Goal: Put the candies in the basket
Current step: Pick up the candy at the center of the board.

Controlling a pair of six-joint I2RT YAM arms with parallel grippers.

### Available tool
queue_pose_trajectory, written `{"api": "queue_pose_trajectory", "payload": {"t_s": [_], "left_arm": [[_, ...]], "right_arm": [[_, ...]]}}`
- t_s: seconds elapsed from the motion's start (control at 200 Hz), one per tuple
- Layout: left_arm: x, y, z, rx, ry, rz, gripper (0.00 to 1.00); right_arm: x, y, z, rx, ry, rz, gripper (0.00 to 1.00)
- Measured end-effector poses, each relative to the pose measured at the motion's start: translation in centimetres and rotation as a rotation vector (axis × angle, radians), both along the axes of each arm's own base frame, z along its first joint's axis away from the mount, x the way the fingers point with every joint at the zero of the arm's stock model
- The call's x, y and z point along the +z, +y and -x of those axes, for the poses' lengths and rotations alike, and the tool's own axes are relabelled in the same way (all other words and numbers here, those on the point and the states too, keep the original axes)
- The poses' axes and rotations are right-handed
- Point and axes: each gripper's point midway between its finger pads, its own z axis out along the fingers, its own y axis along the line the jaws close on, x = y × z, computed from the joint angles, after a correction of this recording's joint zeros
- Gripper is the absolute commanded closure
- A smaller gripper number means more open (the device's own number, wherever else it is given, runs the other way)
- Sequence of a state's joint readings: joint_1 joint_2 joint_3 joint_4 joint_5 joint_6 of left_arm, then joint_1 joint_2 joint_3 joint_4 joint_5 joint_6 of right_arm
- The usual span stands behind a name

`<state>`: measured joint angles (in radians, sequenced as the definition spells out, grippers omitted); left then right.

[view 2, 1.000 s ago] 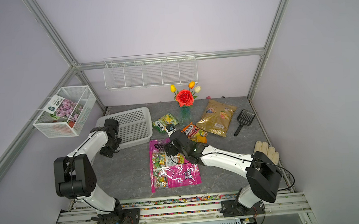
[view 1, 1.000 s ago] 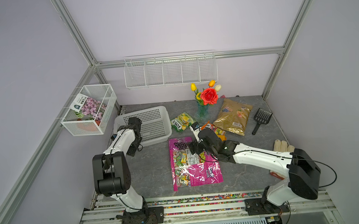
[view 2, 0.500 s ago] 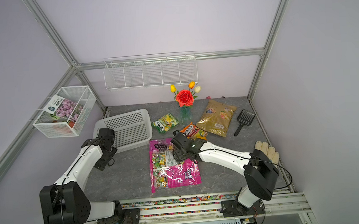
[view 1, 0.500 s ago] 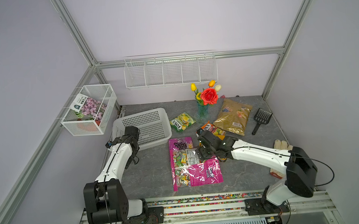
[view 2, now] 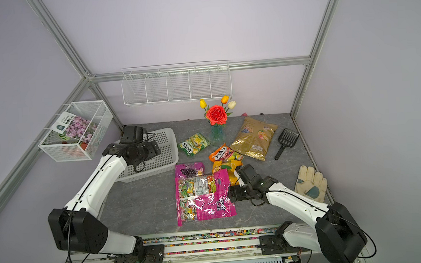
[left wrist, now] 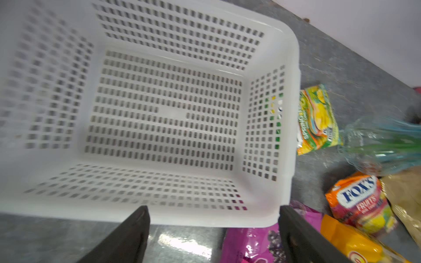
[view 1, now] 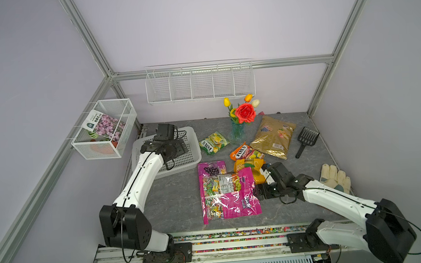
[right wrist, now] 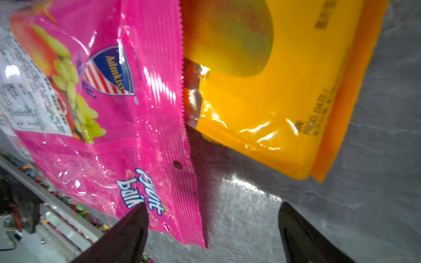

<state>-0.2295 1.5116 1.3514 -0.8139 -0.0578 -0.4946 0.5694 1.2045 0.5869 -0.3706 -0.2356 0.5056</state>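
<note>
Both top views show six candy bags, all on the grey table [view 1: 174, 203] and none in the white basket [view 1: 193, 148]. The basket sits at about 10 o'clock on the table, its floor bare in the left wrist view.

Count: one green bag [view 1: 214, 142] just beside the basket at its 3 o'clock; one orange bag [view 1: 245, 153]; one gold bag [view 1: 273, 136] at 1 o'clock; one purple bag [view 1: 210, 168]; one yellow mango bag [view 1: 251, 167]; one large pink bag [view 1: 230, 196] at centre, overlapping the purple and mango bags.

Also present: one vase of flowers [view 1: 238, 132], one black scoop [view 1: 306, 140], one glove [view 1: 334, 178], one wire cube basket [view 1: 104, 129] holding a flower packet, one long wire rack [view 1: 199, 83].

Left gripper [left wrist: 214, 230] hangs over the basket's near rim, jaws apart, holding nothing. Right gripper [right wrist: 213, 227] sits low at the pink bag's 3 o'clock edge, jaws apart; one finger [right wrist: 127, 230] overlaps that edge, and contact appears possible but cannot be confirmed.

Mango bag is partly hidden under the pink bag. Left wrist view is blurred.
</note>
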Motion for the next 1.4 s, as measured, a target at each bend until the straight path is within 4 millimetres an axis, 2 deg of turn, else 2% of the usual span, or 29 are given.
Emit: {"api": "queue_pose_trajectory", "payload": {"t_s": [0.055,0.155,0.31,0.435,0.575,0.805,0.985,1.075,1.14,1.4], "left_arm": [[-1.3,-1.1,-0.6,-0.043,0.026,0.031,0.06],[-4.1,-2.5,-1.4,-0.099,0.087,0.065,0.04],[-7.3,-3.6,-1.7,-0.149,0.164,0.089,0.02],[-7.5,-4.3,-1.7,-0.188,0.17,0.115,0.01],[-7.8,-4.7,-1.3,-0.229,0.178,0.119,0.0],[-10.4,-3.8,1.4,-0.261,0.248,0.081,0.0],[-10.9,-3.4,3.3,-0.264,0.292,0.083,0.0],[-10.8,-3.6,3.8,-0.272,0.3,0.095,0.0],[-10.4,-3.7,3.9,-0.276,0.296,0.102,0.0],[-9.0,-4.3,5.1,-0.298,0.276,0.15,0.01]], "right_arm": [[-0.6,0.6,0.0,0.01,0.029,-0.056,0.2],[-1.3,2.2,0.2,0.067,0.074,-0.148,0.21],[-0.4,4.6,0.3,0.156,0.077,-0.279,0.27],[0.6,5.7,0.4,0.21,0.058,-0.346,0.41],[1.3,6.4,0.6,0.249,0.048,-0.391,0.64],[2.0,7.2,1.3,0.309,0.046,-0.424,1.0],[3.1,7.7,1.5,0.331,0.052,-0.435,1.0],[4.6,7.7,1.6,0.338,0.033,-0.446,1.0],[6.4,7.8,1.5,0.348,0.002,-0.462,1.0],[16.9,9.0,1.6,0.456,-0.159,-0.551,1.0]]}}
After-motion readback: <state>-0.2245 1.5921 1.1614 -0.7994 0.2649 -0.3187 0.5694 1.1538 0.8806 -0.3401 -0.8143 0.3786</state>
